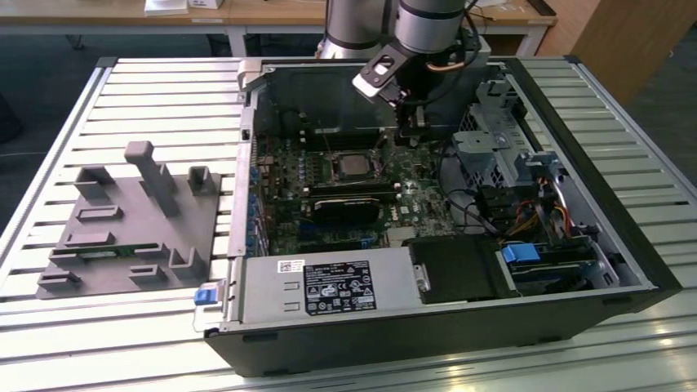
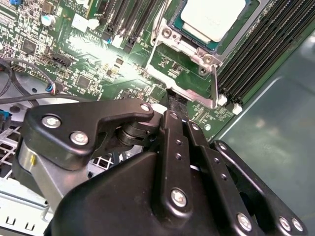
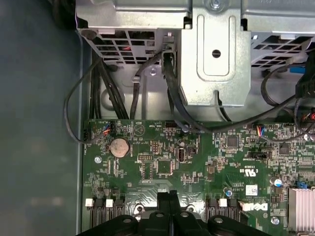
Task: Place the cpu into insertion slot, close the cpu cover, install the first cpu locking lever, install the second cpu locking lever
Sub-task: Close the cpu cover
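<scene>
The cpu (image 2: pixel 214 17) shows its pale silver top inside the insertion slot (image 1: pixel 329 166) on the green motherboard. The silver cpu cover (image 2: pixel 187 45) stands open on my gripper's side of the socket. A thin metal locking lever (image 2: pixel 215 81) runs along one side of the socket. My gripper (image 2: pixel 173 102) is shut, its black fingers pressed together with nothing visible between them. The tips sit low over the board, just off the socket's edge. In the exterior view the gripper (image 1: pixel 412 141) hangs inside the open case, on the exterior view's right of the cpu (image 1: pixel 352 166).
Black memory slots (image 2: pixel 256 54) flank the socket. A metal drive cage (image 3: pixel 211 54) and loose cables (image 3: pixel 172 108) lie past the board's edge. A power supply (image 1: pixel 326 286) fills the case front. A grey fixture plate (image 1: pixel 130 220) stands at the exterior view's left.
</scene>
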`<move>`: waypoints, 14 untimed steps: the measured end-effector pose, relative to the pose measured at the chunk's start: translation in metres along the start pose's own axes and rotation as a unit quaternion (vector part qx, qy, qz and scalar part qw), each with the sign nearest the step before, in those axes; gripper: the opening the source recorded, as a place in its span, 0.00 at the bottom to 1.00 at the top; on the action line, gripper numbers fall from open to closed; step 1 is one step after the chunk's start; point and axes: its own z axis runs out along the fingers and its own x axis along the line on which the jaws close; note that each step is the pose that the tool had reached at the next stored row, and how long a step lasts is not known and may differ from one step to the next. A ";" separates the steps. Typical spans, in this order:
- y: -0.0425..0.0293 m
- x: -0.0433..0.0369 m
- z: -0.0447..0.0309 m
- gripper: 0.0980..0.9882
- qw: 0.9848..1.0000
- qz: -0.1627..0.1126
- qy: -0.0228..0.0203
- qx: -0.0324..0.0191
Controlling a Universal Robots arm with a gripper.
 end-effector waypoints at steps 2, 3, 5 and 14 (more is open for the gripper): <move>-0.0009 0.0000 0.0001 0.01 1.000 0.000 0.000 0.000; -0.0014 0.0000 0.0001 0.01 1.000 0.000 0.000 0.000; -0.0025 0.0000 0.0002 0.01 1.000 0.000 0.000 0.000; -0.0122 0.0000 0.0006 0.01 1.000 0.000 0.000 0.000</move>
